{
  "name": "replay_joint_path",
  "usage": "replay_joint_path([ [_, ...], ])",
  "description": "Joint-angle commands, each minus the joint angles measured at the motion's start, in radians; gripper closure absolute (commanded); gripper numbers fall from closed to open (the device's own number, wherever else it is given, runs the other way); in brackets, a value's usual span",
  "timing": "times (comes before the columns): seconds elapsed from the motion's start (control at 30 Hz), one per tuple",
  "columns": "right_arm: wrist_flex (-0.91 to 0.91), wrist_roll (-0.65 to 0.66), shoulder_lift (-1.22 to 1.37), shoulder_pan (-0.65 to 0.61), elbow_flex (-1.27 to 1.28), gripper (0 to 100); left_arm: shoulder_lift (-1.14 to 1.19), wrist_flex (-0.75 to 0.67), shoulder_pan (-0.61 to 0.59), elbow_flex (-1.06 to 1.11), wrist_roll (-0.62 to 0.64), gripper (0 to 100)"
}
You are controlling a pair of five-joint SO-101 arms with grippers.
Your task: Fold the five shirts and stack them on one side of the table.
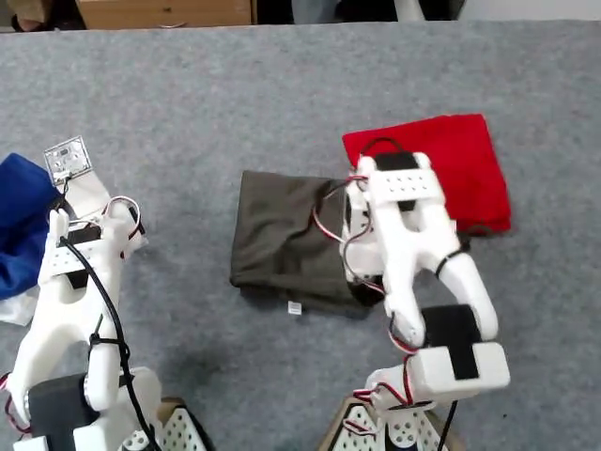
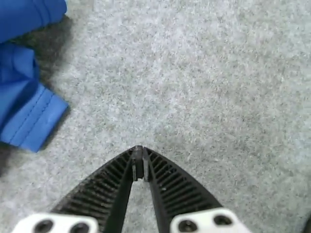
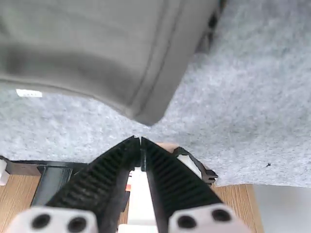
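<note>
**Ann:** Where are the left fingers (image 2: pixel 135 162)?

**Ben:** At the bottom middle of the left wrist view. They are pressed tight together with nothing between them, over the bare grey surface (image 2: pixel 218 73).

**Ann:** And the right fingers (image 3: pixel 137 148)?

**Ben:** Squeezed together too, and holding nothing. A corner of the dark grey-green shirt (image 3: pixel 97 48) sits just past their tips.

**Ann:** Where is that shirt from up high?

**Ben:** In the middle of the frame, folded flat. The right arm (image 1: pixel 413 235) leans over its right side.

**Ann:** What about the other shirts?

**Ben:** The blue shirt (image 1: pixel 19 225) is bunched up at the left edge, just beside the left arm (image 1: pixel 66 282). The red shirt (image 1: pixel 460 160) lies folded in the upper right. It may touch the dark one, but the arm covers that spot, so I can't tell.
</note>
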Motion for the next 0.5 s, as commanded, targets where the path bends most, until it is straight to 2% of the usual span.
replay_joint_path([
  [0.0,0.014,0.029,-0.07,0.028,-0.004,98.6,-0.006,-0.015,-0.002,-0.013,0.006,97],
  [0.17,0.009,0.018,-0.071,0.018,-0.159,98.5,-0.008,-0.015,-0.001,-0.013,0.006,97],
  [0.27,-0.054,-0.005,-0.042,-0.009,-0.225,98.5,-0.009,-0.015,-0.001,-0.013,0.006,97],
  [0.47,-0.133,-0.049,0.179,-0.057,-0.228,98.5,-0.011,-0.015,-0.002,-0.013,0.006,97],
])
